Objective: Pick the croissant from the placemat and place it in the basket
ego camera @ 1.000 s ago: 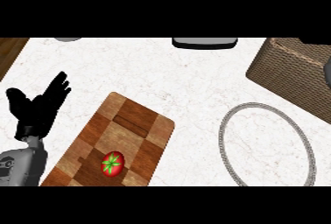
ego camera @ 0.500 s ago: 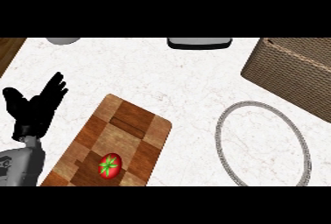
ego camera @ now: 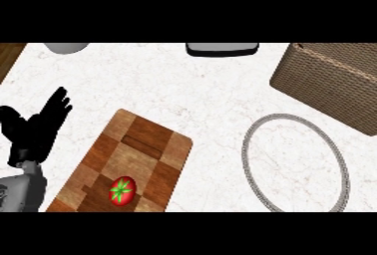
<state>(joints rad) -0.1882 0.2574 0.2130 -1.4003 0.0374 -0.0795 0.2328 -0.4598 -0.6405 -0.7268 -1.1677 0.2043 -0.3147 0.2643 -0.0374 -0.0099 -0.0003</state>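
On the wooden cutting board: one red tomato (ego camera: 122, 190), green-stemmed | one woven basket (ego camera: 331, 82) | left hand (ego camera: 37, 130) held open

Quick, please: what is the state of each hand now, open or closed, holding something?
Left hand: open, holding nothing, resting at the left edge.
Right hand: not in view.

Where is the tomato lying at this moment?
In the head view the tomato lies at lower left, on the near end of the wooden board, right of the left hand and well left of the grey ring.
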